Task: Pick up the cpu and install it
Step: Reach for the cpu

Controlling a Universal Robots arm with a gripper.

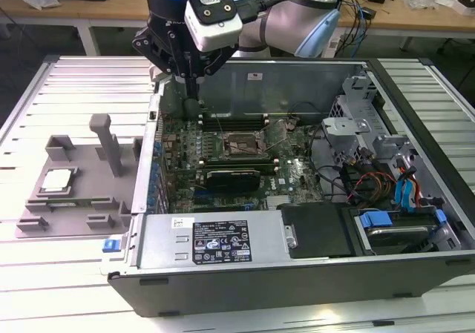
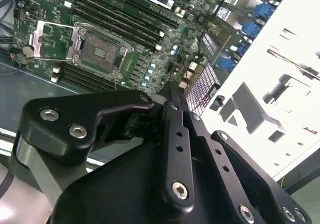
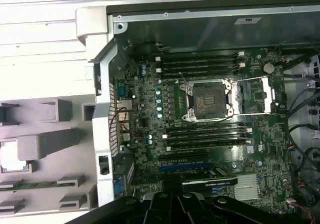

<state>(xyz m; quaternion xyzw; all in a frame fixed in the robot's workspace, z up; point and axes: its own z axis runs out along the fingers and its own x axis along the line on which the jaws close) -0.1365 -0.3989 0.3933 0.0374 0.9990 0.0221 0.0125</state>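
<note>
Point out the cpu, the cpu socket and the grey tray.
cpu (image 1: 57, 181): exterior view, middle of its metal top.
cpu socket (image 3: 206, 101): first wrist view, its centre.
grey tray (image 1: 89, 192): exterior view, bare floor.

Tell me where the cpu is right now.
The cpu lies on the grey tray at the exterior view's left, outside the open computer case, left of the tray's tall post.

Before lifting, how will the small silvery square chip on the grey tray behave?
The small flat square silvery chip looks thin, so probably light yet stiff. Lying flat in the grey plastic tray, it should not roll. Its metal top may be slippery.
</note>
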